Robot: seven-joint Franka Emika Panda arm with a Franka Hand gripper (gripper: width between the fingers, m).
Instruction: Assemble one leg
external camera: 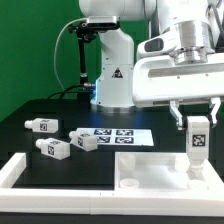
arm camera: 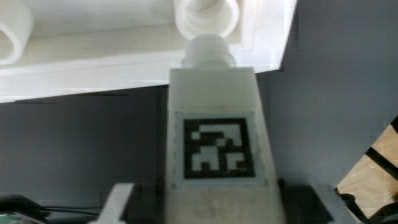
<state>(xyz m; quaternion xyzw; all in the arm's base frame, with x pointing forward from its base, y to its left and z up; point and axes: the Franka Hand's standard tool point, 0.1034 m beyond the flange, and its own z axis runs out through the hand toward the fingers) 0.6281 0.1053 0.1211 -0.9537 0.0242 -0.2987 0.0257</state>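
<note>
My gripper (external camera: 197, 128) is shut on a white leg (external camera: 197, 143) with a black-and-white tag on its side. It holds the leg upright over the right end of the large flat white panel (external camera: 150, 177). In the wrist view the leg (arm camera: 217, 120) fills the middle, and its tip points at a round hole (arm camera: 210, 15) in the panel (arm camera: 107, 60). The tip is at or just short of the hole; I cannot tell if it touches. Three more legs lie on the black table at the exterior view's left: one (external camera: 41, 126), one (external camera: 55, 148), one (external camera: 84, 138).
The marker board (external camera: 117, 135) lies flat in the middle of the table. White border rails (external camera: 20, 170) run along the table's front and left. The arm's base (external camera: 108, 75) stands at the back.
</note>
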